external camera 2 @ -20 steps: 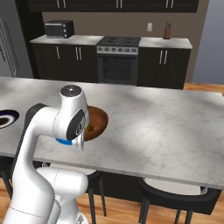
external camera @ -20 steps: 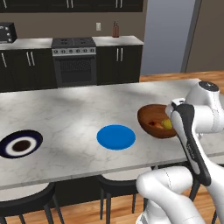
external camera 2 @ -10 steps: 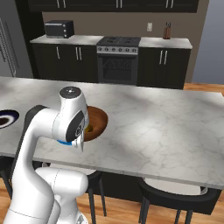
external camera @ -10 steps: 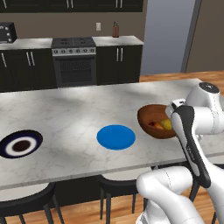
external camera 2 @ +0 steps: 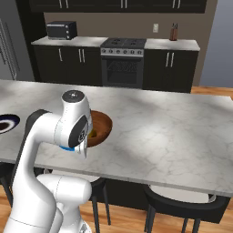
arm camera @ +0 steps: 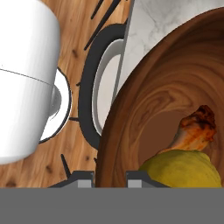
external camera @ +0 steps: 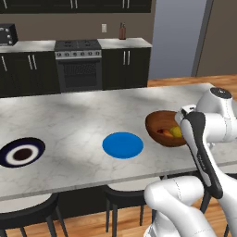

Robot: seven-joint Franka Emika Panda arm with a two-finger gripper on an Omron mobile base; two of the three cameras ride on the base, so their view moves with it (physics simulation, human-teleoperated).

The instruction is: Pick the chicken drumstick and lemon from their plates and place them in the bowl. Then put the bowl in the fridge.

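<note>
gripper (arm camera: 110, 176) straddles bowl (arm camera: 144, 100) rim, tips cropped.

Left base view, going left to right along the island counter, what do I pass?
Round dark navy plate with a white ring around a dark centre → plain bright blue round plate → deep brown wooden bowl holding the yellow lemon → the robot's white arm.

The marble counter (external camera: 69, 125) carries a bowl (external camera: 159, 126) (wooden), blue plate (external camera: 122, 145), and navy plate (external camera: 21, 152).
</note>
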